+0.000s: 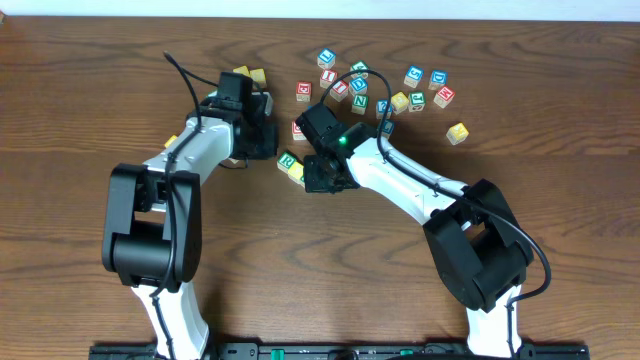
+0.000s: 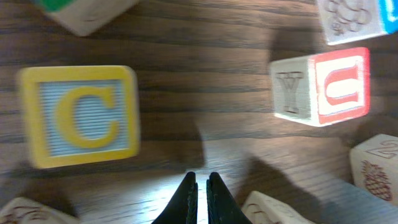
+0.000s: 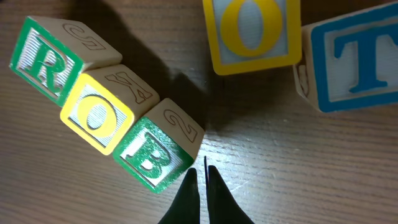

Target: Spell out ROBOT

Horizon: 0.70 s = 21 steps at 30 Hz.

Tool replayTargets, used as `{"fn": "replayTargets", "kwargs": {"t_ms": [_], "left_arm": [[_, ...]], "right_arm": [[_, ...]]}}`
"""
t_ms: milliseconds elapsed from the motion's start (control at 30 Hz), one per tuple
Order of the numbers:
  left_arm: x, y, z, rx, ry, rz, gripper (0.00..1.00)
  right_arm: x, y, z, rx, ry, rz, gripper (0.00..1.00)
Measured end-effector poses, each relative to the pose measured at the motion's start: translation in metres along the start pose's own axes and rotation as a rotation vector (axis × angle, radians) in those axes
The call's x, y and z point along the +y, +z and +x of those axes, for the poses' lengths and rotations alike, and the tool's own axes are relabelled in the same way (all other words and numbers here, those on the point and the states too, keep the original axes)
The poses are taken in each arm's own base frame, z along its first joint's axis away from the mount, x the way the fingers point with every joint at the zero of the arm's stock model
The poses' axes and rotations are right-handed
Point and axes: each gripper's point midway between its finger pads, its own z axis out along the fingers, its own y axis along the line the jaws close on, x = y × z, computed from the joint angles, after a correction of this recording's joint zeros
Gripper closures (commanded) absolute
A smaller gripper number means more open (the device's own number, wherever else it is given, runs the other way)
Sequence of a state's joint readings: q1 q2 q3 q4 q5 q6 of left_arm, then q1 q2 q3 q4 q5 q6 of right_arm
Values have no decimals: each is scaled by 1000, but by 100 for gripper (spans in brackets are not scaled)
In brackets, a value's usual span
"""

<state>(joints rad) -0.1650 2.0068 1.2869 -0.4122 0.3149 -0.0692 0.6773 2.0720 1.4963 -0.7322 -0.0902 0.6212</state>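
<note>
The R block (image 3: 46,59), green, the first O block (image 3: 96,118), yellow, and the B block (image 3: 149,158), green, lie touching in a slanted row on the table (image 3: 298,168). The row runs up and to the left from the right pincer (image 3: 201,177), with the B block just beside its tips. Ahead of this pincer, well apart from the row, sits the second O block (image 3: 252,31), yellow-framed. The blue T block (image 3: 357,59) is just beside it, ahead and to the right. The right pincer is clenched with nothing between its fingers, the tips low over bare wood.

The left pincer (image 2: 200,186) is likewise clenched and empty. A yellow C block (image 2: 78,115) lies ahead of it to the left, and a red U block (image 2: 339,84) ahead to the right; the side face of the U block seems to carry a Y, though this view is blurred. From overhead, a scatter of loose blocks (image 1: 400,101) lies beyond the right pincer.
</note>
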Motion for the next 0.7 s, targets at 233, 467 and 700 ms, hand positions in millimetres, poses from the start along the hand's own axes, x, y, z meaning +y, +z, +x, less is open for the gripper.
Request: {"fn": "replayTargets", "kwargs": {"t_ms": [233,467,700], "left_arm": [[-14,3,10,35,25,9,92],[-10,1,31,122,1,-7,92],[-9,-1,48,190,-42,-9,92]], "right_arm": [[3,0,-3,-14,-2,-14,99],[0,0,-4,-15,0,-1,99],[-11,-1,-13,-24,31,0,99]]}}
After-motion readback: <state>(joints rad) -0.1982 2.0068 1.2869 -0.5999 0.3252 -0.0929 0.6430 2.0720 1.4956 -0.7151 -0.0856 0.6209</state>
